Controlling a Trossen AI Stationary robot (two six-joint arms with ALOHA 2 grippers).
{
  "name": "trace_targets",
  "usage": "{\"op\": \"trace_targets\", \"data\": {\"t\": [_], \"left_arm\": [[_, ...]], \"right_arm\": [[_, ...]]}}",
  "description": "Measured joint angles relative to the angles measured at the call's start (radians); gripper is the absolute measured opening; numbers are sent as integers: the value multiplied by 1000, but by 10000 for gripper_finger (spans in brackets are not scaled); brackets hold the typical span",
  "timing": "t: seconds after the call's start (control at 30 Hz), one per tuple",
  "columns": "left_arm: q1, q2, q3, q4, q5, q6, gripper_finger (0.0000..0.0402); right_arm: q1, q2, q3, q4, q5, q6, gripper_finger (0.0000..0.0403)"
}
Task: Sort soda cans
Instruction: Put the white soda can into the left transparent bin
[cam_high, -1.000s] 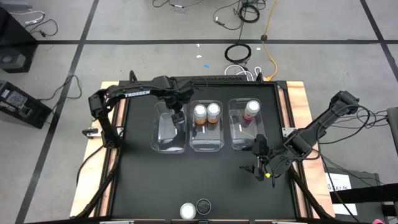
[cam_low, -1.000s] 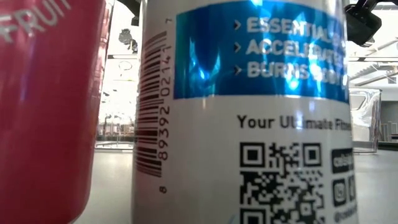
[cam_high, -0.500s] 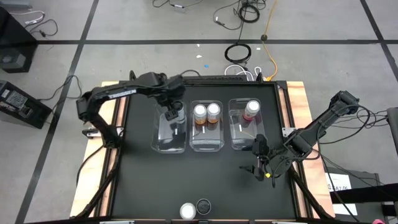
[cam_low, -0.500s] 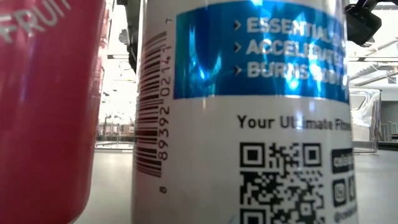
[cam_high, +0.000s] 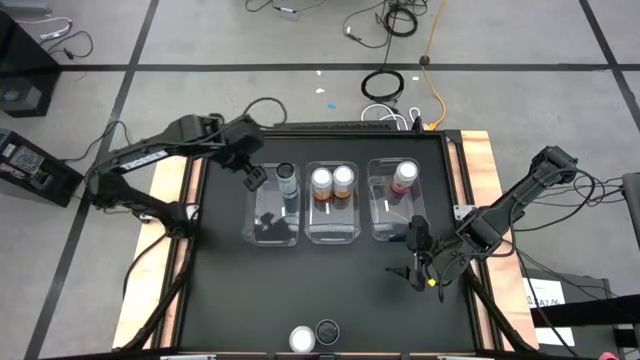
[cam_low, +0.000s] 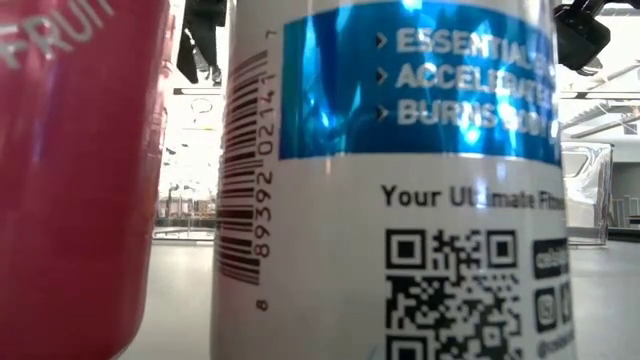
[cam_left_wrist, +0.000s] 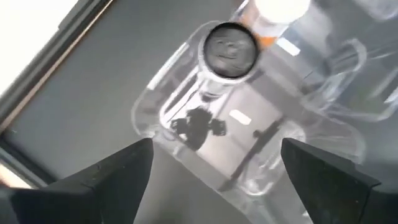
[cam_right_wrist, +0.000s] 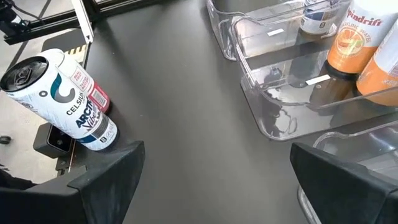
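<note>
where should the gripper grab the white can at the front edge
Grip the white can around its round side wall, below the rim, coming from its left. It stands upright, and the dark-topped can sits close on its right, so straddle it front-to-back. The right gripper, open, is nearest.

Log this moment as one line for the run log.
left gripper open beside left bin | grey can inside | right gripper idle | two cans unsorted

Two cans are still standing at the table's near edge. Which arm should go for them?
Right, probably. The right gripper hangs open nearer the two cans, which its wrist view already shows. The left gripper, open, sits beside the far left bin.
</note>
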Motion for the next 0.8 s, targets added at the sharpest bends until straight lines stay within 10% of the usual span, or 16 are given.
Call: {"op": "trace_targets", "data": {"t": [0.8], "left_arm": [[-700, 9, -110, 237, -216, -774, 364]], "right_arm": [[0, 0, 0, 7, 0, 0, 394]]}}
